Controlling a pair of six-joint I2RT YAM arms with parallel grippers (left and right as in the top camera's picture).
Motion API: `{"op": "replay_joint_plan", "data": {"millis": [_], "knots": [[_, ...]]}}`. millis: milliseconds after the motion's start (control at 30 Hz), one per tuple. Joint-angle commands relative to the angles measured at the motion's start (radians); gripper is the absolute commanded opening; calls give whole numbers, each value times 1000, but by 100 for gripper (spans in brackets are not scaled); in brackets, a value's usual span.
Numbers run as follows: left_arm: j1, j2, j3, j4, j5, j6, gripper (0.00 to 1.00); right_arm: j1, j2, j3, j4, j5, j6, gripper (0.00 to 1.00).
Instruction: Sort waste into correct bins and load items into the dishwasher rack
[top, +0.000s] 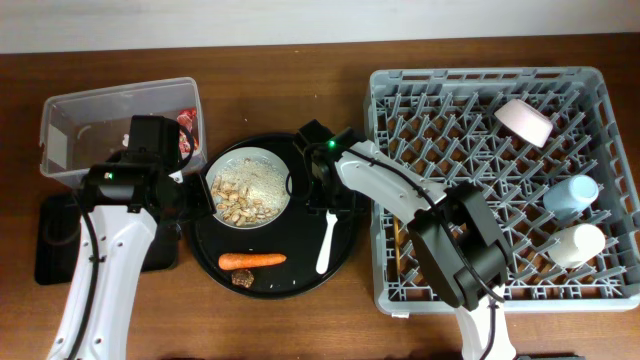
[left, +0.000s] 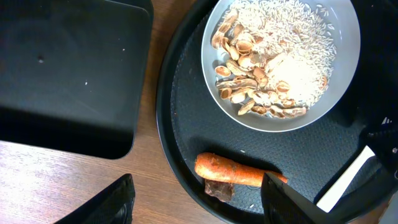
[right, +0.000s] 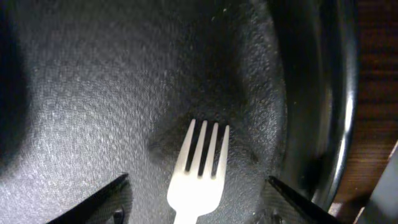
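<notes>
A white plate (top: 226, 163) with rice (left: 292, 37) and beige scraps (left: 249, 81) sits on the round black tray (top: 210, 250). On the same tray lie an orange carrot (top: 252, 260), a small brown lump (top: 241, 279) and the white fork (top: 327, 245). My left gripper (left: 202, 205) is open and empty over the tray's left rim, near the carrot (left: 233, 169). My right gripper (right: 199, 205) is open, its fingers either side of the fork's tines (right: 202, 155). The red wrapper (top: 187, 125) lies in the clear tub (top: 100, 120). The napkin is not in view.
The flat black tray (top: 60, 240) lies left of the round tray. The grey rack (top: 500, 290) at right holds the pink bowl (top: 524, 120), blue cup (top: 572, 192) and white cup (top: 577, 243). Brown sticks (top: 399, 240) show near its left side.
</notes>
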Motion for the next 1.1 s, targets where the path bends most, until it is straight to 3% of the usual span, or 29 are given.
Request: {"op": "replay_joint_plan", "data": {"millis": [0, 200, 267, 367, 500, 667, 800, 867, 967, 1067], "knots": [[3, 3, 1, 0, -8, -13, 64, -4, 12, 1, 14, 28, 20, 66], [3, 3, 1, 0, -8, -13, 64, -3, 13, -130, 111, 28, 43, 64], [4, 3, 1, 0, -8, -13, 64, -3, 13, -133, 112, 28, 43, 54], [4, 3, 1, 0, -8, -13, 64, -3, 12, -133, 104, 23, 45, 32], [4, 3, 1, 0, -8, -13, 64, -5, 11, -132, 103, -24, 45, 17], [4, 3, 1, 0, -8, -13, 64, -9, -46, -20, -12, -24, 25, 15], [4, 3, 1, 0, -8, -13, 64, -69, -246, 175, -257, 35, -143, 14], [3, 3, 1, 3, -8, -13, 64, -167, -340, 179, -333, 92, -219, 14], [3, 3, 1, 7, -8, -13, 64, -268, -343, 163, -398, 87, -323, 14], [3, 3, 1, 8, -8, -13, 64, -259, -343, 159, -399, 65, -323, 15]]}}
